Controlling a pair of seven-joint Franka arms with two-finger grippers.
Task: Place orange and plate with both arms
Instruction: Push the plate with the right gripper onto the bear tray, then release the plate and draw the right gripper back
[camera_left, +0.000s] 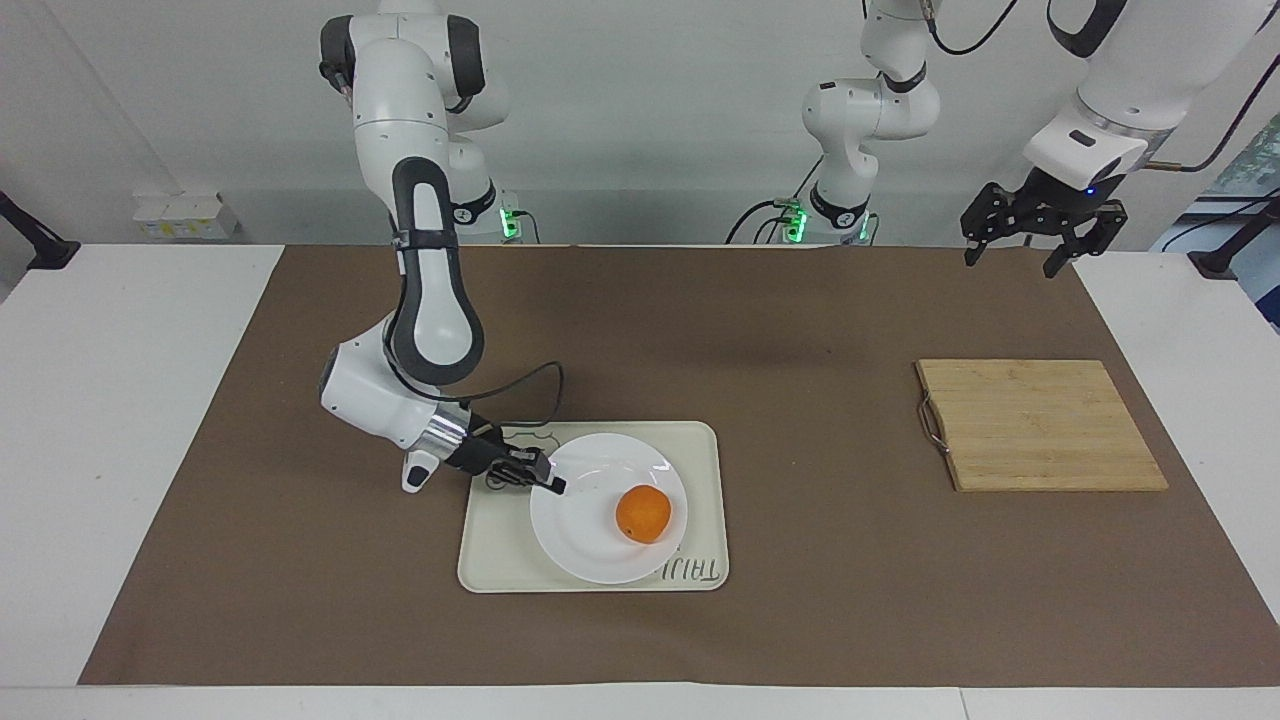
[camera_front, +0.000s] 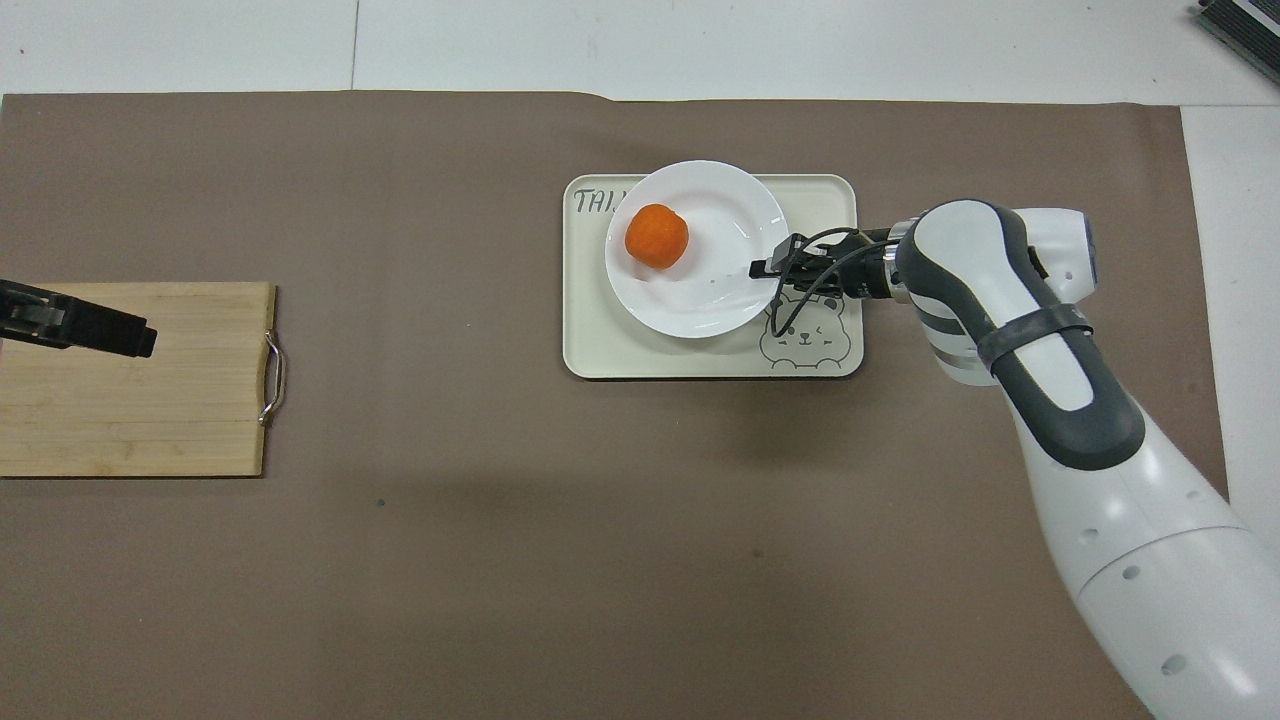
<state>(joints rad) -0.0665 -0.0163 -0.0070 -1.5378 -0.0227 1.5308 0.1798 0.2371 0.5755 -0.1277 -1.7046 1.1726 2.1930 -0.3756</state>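
The white plate (camera_left: 585, 525) lies over the cream tray (camera_left: 495, 560) with the orange (camera_left: 643, 514) on it, off-centre toward the left arm's end. My right gripper (camera_left: 551, 484) is shut on the plate's rim at the side toward the right arm's end. I cannot tell whether the plate rests on the tray. In the overhead view the plate (camera_front: 715, 295), orange (camera_front: 657, 236) and right gripper (camera_front: 762, 269) sit over the tray (camera_front: 690, 362). My left gripper (camera_left: 1020, 240) is open and empty, high in the air, and waits.
A wooden cutting board (camera_left: 1040, 425) with a metal handle lies at the left arm's end of the brown mat. In the overhead view the left gripper (camera_front: 125, 338) covers part of the cutting board (camera_front: 140, 410). A bear drawing marks the tray's corner.
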